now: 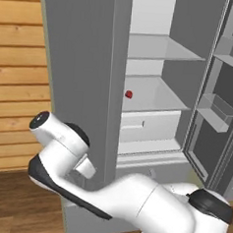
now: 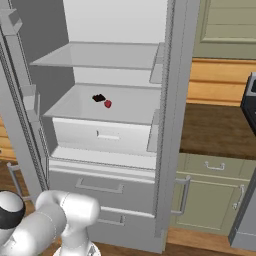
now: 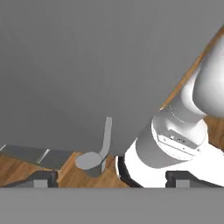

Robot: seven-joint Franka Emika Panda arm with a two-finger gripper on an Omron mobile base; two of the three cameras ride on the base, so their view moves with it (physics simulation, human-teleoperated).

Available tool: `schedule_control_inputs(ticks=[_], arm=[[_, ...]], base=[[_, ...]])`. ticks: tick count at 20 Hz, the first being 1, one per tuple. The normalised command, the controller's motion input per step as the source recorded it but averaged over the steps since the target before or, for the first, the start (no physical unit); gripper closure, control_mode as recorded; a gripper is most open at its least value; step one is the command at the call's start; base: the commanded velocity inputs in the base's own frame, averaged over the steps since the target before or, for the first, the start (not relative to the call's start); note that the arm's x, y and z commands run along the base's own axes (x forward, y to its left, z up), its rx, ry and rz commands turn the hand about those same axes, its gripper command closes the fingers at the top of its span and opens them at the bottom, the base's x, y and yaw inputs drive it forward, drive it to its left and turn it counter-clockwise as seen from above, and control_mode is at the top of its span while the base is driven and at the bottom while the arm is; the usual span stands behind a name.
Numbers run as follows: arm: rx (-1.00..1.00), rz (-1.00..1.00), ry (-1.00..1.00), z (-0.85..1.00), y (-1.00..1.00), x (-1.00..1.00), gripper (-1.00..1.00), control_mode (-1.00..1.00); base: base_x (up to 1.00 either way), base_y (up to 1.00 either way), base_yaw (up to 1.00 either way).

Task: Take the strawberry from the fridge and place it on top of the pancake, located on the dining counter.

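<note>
Now strawberry [image 1: 129, 94] mid-shelf, fridge [image 1: 87, 62] door swung wide; fingers [image 3: 43, 178] spread, holding nothing.

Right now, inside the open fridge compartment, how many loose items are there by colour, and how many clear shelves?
Red items: 1, the strawberry
Dark items: 1, a small black lump beside it
Clear shelves: 2, upper shelf and lower shelf
Total: 4

strawberry [image 1: 129, 94] on middle shelf [image 1: 157, 94] inside fridge [image 1: 83, 57]
</note>
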Motion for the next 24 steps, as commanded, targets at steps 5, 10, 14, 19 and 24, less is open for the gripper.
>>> schedule_control_inputs(ticks=[5,10,14,19,24], arm=[[0.33,0.19,-0.07,0.55,-0.45,-0.75,-1.0,-1.0],[0.35,0.24,-0.07,0.98,-0.57,-0.79,-1.0,-1.0],[0.48,0.21,0.0,0.99,-0.75,-0.73,-1.0,-1.0],[0.77,0.17,0.0,0.75,-0.99,-0.19,-1.0,-1.0],[0.75,0.27,-0.02,0.6,-0.78,0.19,-1.0,-1.0]], base=[[0.0,0.0,0.0],[0.0,0.0,0.0],[0.0,0.0,0.0],[0.0,0.0,0.0],[0.0,0.0,0.0]])
